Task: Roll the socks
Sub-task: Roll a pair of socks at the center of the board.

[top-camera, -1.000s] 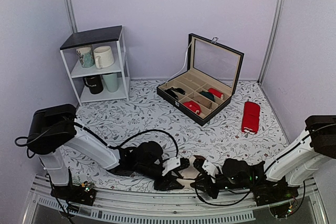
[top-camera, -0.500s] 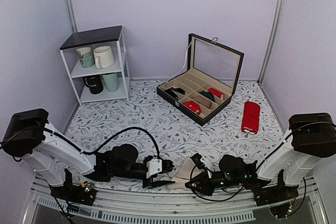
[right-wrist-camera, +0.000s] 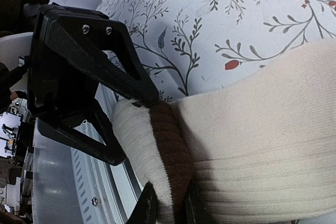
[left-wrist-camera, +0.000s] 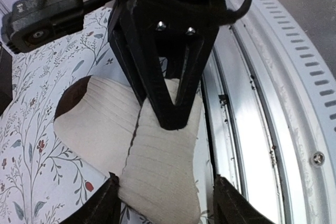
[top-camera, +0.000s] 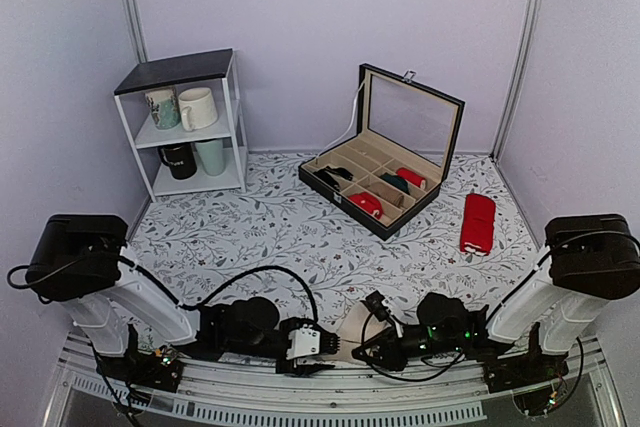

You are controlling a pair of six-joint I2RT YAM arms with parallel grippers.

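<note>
Box [top-camera: 338, 202] compartments hold red bundles [top-camera: 365, 203], dark bundle [top-camera: 393, 183]; R end effector [right-wrist-camera: 165, 208] clenched on socks [right-wrist-camera: 252, 129], L end effector [left-wrist-camera: 168, 203] released.

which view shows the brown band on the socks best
Right wrist: the brown band sits close up, ribbing sharp. Left wrist shows only a brown patch at the socks' far end; top external shows a small cream scrap.

Four mugs [top-camera: 197, 107] are kept on a white shelf rack [top-camera: 232, 119] at the far left of the floral worktop [top-camera: 290, 232]. Red and dark bundles [top-camera: 365, 203] are held in an open black box [top-camera: 412, 112], and a plain red pair [top-camera: 477, 223] is laid just right of it.
</note>
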